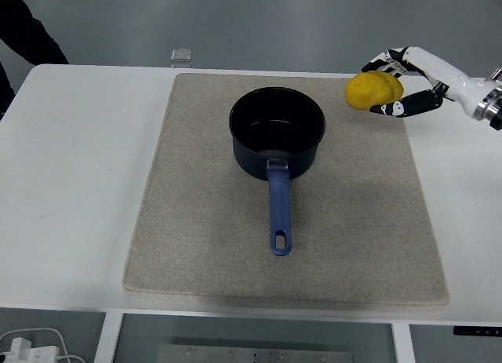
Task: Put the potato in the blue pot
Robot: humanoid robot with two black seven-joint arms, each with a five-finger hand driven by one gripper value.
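A yellow potato [372,91] hangs in the air above the mat's far right corner, held in my right hand [390,85], whose fingers curl around it. The hand is white with black fingertips and comes in from the right edge. The blue pot [276,131] stands upright on the grey mat [196,222], left of and below the potato, with its blue handle [278,209] pointing toward the near edge. Inside, the pot is dark and holds nothing. My left arm is out of view.
The mat covers the middle of the white table [70,183]. A small clear cube [180,57] sits at the far edge behind the mat. A person's dark sleeve [23,26] shows at the top left. White cables [31,347] lie below the table.
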